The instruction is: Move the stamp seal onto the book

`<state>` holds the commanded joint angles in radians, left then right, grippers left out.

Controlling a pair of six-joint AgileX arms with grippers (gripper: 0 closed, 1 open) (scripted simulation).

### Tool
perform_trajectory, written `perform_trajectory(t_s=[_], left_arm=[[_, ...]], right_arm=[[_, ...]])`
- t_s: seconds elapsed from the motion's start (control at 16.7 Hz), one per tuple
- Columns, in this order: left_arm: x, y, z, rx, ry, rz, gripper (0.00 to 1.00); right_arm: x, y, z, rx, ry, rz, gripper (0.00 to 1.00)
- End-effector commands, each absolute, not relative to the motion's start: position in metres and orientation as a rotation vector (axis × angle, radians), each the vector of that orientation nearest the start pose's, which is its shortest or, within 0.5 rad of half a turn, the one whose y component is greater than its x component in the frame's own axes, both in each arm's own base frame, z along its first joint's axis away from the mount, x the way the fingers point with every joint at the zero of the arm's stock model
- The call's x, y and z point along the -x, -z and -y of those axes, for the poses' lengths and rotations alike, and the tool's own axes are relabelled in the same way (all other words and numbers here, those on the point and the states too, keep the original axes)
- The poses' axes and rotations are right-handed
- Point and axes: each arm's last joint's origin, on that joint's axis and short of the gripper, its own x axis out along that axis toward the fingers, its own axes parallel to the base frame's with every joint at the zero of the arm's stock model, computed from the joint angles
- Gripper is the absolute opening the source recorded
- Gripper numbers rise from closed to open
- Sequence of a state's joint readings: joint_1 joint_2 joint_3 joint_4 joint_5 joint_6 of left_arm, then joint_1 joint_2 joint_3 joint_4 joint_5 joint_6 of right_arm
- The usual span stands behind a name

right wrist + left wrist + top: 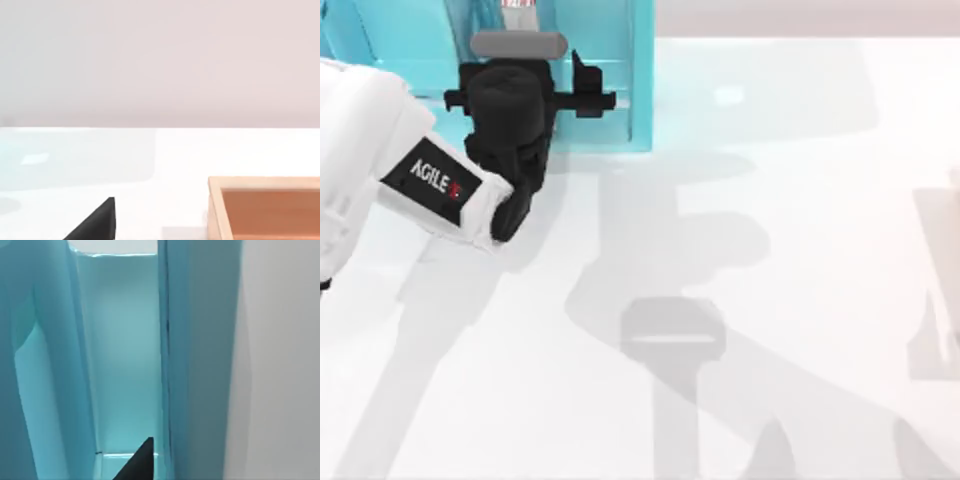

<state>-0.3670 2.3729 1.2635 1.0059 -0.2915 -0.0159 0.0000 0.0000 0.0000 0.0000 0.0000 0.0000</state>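
Looking down on a white table (pixel 800 200), grey shadows across its middle. At the upper left of the frame, a teal shelf (pixel 640 90), open compartments facing up. In the same corner, the white left arm, slanting in from the left edge, with the black left gripper (pixel 520 100) pushed up against the shelf's near side and a grey bar just above it. At the very top edge, above that gripper and inside the shelf, a whitish sliver with red marks, apparently the spine of the book (pixel 520 4). From the left wrist, close teal walls, a narrow compartment running through the centre, one dark tip at the bottom centre. Jaws here: apart or together, cannot tell. From the right wrist, bare table, a pale wall beyond, a wooden box (pixel 260 181) at the lower right, and one dark tip of the right gripper (pixel 97 220) at the lower left; jaws again impossible to judge. Place of the stamp seal: cannot tell.
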Motion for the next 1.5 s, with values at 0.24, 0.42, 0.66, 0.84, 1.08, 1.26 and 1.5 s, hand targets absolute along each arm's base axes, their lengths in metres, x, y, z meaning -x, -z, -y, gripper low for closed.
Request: perform_trajectory(t_s=[0.24, 0.42, 0.66, 0.84, 1.08, 1.26, 1.5], left_arm=[[-0.448, -0.08, 0.157, -0.007, 0.048, -0.102, 0.32], [-0.448, -0.08, 0.157, -0.007, 0.048, -0.102, 0.1], [-0.448, -0.08, 0.157, -0.007, 0.048, -0.102, 0.0], [-0.448, -0.08, 0.157, -0.007, 0.048, -0.102, 0.0], [-0.447, -0.081, 0.16, -0.008, 0.053, -0.101, 0.0], [-0.439, -0.099, 0.165, -0.01, 0.052, -0.102, 0.0], [-0.407, -0.158, 0.174, -0.012, 0.046, -0.102, 0.0]], right_arm=[[-0.106, -0.16, 0.001, 0.0, 0.0, 0.0, 1.0], [-0.106, -0.16, 0.001, 0.0, 0.0, 0.0, 1.0], [-0.106, -0.16, 0.001, 0.0, 0.0, 0.0, 1.0], [-0.106, -0.16, 0.001, 0.0, 0.0, 0.0, 1.0], [-0.106, -0.16, 0.001, 0.0, 0.0, 0.0, 1.0], [-0.106, -0.16, 0.001, 0.0, 0.0, 0.0, 1.0], [-0.106, -0.16, 0.001, 0.0, 0.0, 0.0, 1.0]])
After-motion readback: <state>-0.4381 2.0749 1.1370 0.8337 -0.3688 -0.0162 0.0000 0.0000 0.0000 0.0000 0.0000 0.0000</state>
